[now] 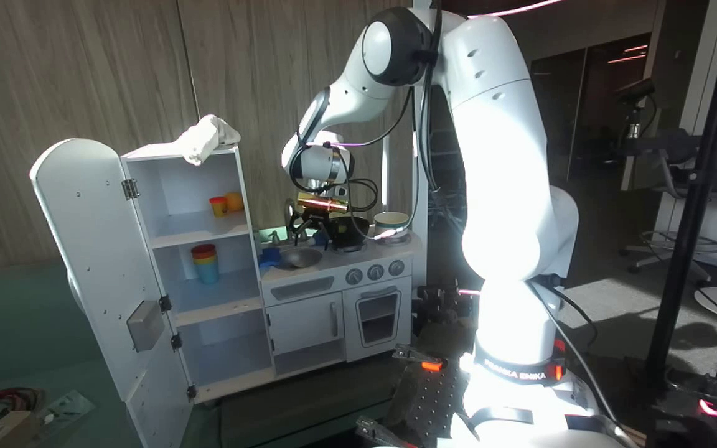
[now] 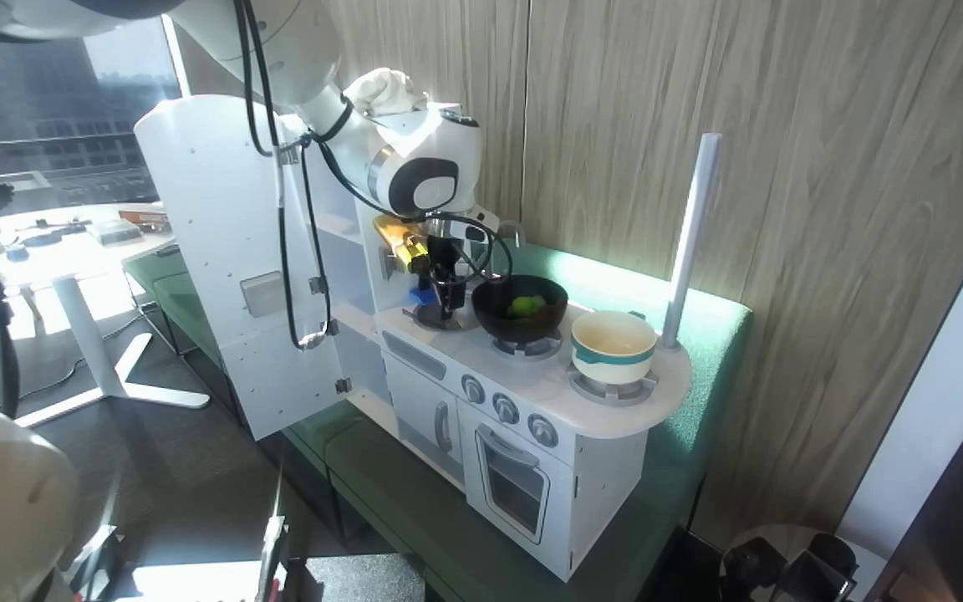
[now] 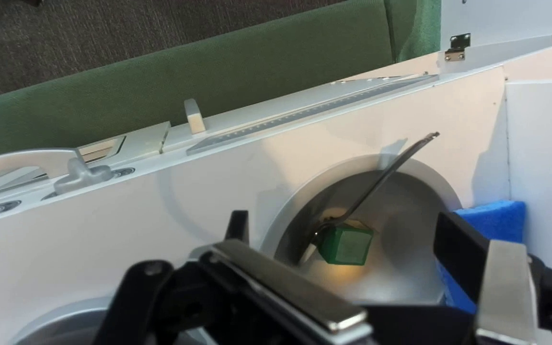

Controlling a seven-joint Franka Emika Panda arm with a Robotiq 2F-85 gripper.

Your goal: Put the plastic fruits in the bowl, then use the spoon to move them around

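Note:
The black bowl stands on a burner, and it also shows in an exterior view. Bright green pieces lie in it. I cannot make out yellow or orange fruits in it for certain. The metal spoon leans in the sink, its handle over the rim. Its head is partly hidden beside a green block. My gripper is open and empty, pointing down above the sink, with block and spoon between its fingers in view. The gripper shows in both exterior views.
A cream pot stands on the other burner. A blue cloth-like item lies at the sink's edge against the white side panel. Red-yellow can, orange round item and stacked cups sit on the open fridge's shelves.

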